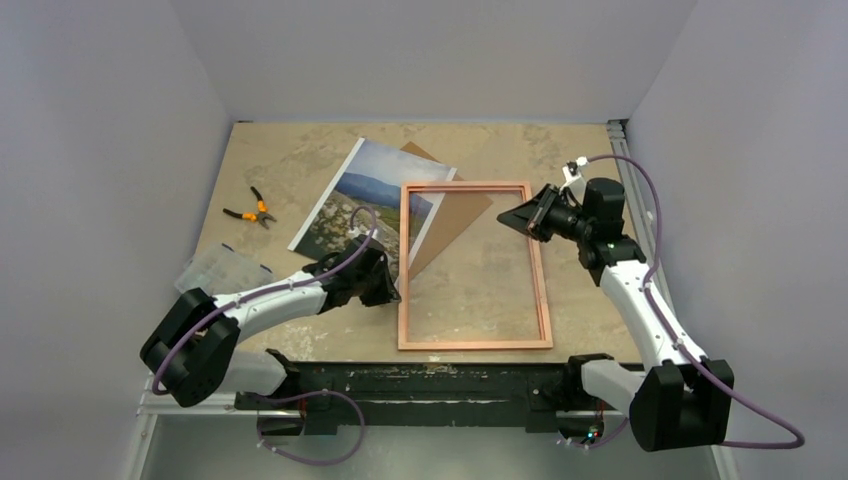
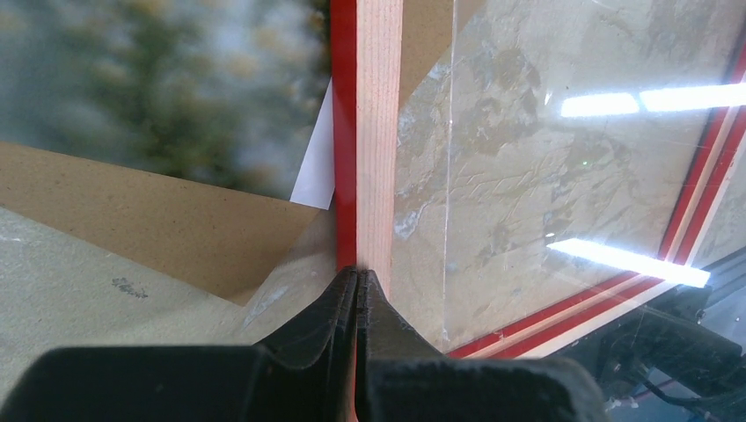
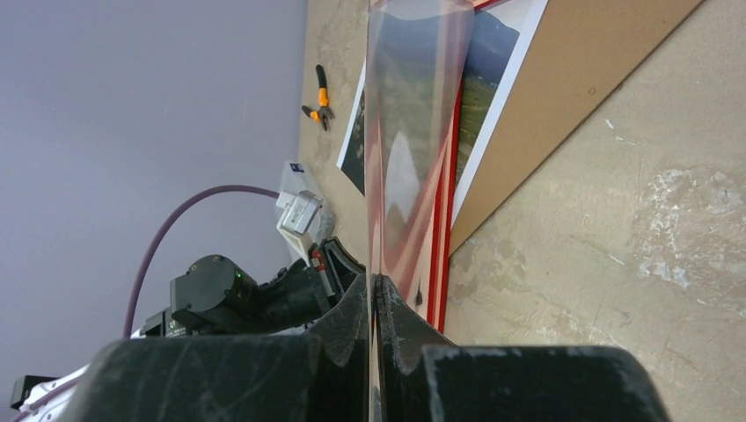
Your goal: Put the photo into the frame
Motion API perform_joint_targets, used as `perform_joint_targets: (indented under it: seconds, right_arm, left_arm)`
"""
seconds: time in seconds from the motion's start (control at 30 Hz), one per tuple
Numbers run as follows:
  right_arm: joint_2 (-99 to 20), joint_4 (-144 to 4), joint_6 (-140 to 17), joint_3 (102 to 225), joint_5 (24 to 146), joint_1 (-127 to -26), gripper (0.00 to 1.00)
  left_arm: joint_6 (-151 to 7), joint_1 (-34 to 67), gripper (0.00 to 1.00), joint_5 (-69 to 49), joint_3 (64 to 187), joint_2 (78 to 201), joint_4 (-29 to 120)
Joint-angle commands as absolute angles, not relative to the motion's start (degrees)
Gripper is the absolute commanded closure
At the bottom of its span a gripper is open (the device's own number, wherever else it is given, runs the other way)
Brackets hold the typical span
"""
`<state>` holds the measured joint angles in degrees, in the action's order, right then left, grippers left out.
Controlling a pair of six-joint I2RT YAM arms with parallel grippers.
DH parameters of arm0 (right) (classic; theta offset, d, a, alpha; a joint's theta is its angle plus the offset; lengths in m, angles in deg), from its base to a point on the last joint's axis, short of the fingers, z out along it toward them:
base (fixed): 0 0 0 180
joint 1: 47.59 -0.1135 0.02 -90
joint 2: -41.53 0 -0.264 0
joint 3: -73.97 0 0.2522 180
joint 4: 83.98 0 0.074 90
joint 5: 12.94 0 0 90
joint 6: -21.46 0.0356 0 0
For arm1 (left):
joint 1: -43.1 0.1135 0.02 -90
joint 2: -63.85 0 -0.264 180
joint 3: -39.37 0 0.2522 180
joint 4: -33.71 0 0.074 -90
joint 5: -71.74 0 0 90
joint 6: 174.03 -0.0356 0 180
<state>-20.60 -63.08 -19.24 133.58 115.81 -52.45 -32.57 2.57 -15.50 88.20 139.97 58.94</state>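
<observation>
Only the right wrist view shows the right tool [image 3: 374, 281] pinching the pane [image 3: 409, 132], wrist rolled sideways. The left tool [image 2: 356, 274] is clenched, its arm low, tips on the frame's [image 2: 378, 132] left rail — photo [image 1: 365, 190] far-left, edge tucked beneath.

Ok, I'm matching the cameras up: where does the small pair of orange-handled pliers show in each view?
Top external: small orange-handled pliers left of centre, just left of the large landscape photo.
Left wrist: not in it.
Right wrist: pliers upper middle, beside the photo's edge.
Shared landmark: the thin rectangular red-fronted wooden frame, in all three views.
</observation>
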Motion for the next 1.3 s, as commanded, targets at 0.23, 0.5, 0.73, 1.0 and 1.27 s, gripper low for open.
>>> perform_joint_targets:
  seconds: [0.23, 0.5, 0.73, 1.0, 1.27]
  right_arm:
    - [-22.6, -69.0, -18.4, 133.9, 117.9, -53.8, 1.00]
    - [-21.3, -66.0, -20.0, 136.2, 116.9, -54.4, 1.00]
    - [-21.0, -64.6, -21.2, 137.0, 116.3, -54.8, 1.00]
    - [-20.9, -62.1, -22.7, 139.6, 115.9, -55.0, 1.00]
    - [-21.2, -60.3, -24.9, 142.0, 114.0, -54.9, 1.00]
  left_arm:
    - [-33.9, 2.4, 1.00, -18.1, 88.4, 143.0, 63.7]
    - [-34.2, 2.4, 1.00, -17.5, 89.0, 144.8, 63.6]
    - [-34.1, 2.4, 1.00, -17.6, 89.1, 146.2, 64.2]
    - [-34.2, 2.4, 1.00, -18.0, 90.0, 147.7, 65.9]
    - [-34.3, 2.4, 1.00, -18.0, 90.2, 148.1, 66.6]
